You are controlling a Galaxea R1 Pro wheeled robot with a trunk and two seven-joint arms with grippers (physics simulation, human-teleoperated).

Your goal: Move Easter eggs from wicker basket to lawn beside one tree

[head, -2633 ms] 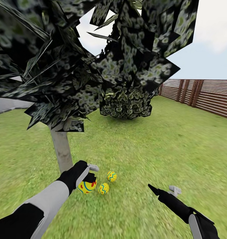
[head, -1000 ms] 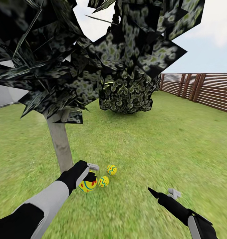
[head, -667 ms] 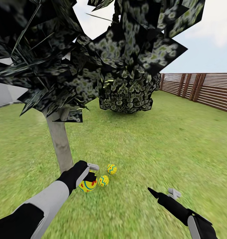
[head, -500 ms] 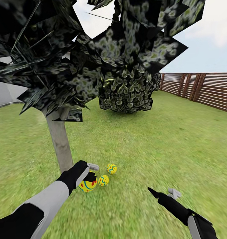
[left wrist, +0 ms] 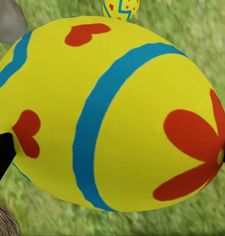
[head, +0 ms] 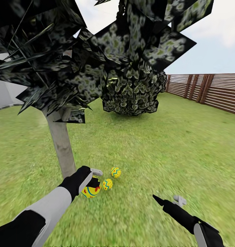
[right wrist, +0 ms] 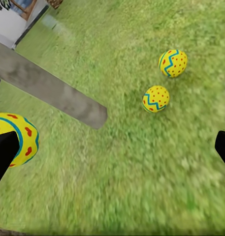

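Observation:
My left gripper (head: 91,184) is shut on a yellow Easter egg (head: 91,191) with a red flower and a blue band, held low by the pale grey trunk of the tree (head: 62,147). That egg (left wrist: 112,113) sits between the dark fingertips (left wrist: 1,153). Two more yellow eggs lie on the lawn (head: 158,147) just right of it, one with blue zigzags (head: 107,184), one farther off (head: 115,172). Both (right wrist: 155,99) (right wrist: 173,63) also show beyond my open right gripper (right wrist: 112,150), which hovers over grass (head: 167,199). The wicker basket just shows at the edge of my wrist views.
Dark speckled leaves (head: 96,51) hang low overhead. A second leafy tree (head: 132,92) stands farther back. A brown slat fence (head: 213,91) runs along the right. Open grass stretches ahead and to the right.
The whole view has shifted slightly, so the lawn eggs and trunk sit a little higher in the picture. My left gripper still holds the flower egg. The right gripper stays open.

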